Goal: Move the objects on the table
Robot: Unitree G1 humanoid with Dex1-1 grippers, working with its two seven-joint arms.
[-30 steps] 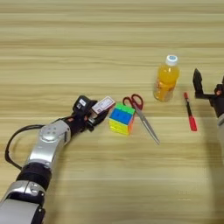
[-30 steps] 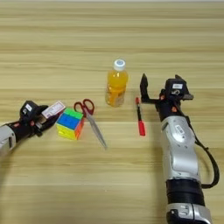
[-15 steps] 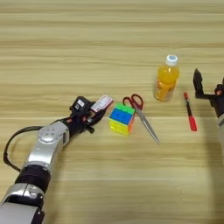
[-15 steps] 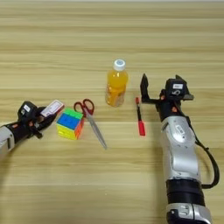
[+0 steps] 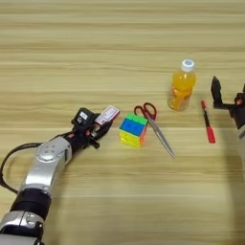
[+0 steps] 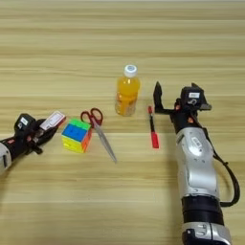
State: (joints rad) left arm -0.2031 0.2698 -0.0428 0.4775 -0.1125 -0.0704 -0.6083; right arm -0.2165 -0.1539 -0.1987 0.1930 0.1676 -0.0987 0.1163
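Red-and-white flat box (image 5: 107, 115) sits clamped in the left gripper (image 5: 98, 128) at centre-left, both slightly left of where they were half a second ago; nothing else has shifted. Just right of it stands the puzzle cube (image 5: 132, 130), blocking that side, then the red-handled scissors (image 5: 154, 124). Right gripper (image 6: 168, 99) hovers at right with fingers apart, beside the red pen (image 6: 152, 128) and juice bottle (image 6: 127, 91). Upper and lower parts of the table (image 5: 119, 43) lie open.
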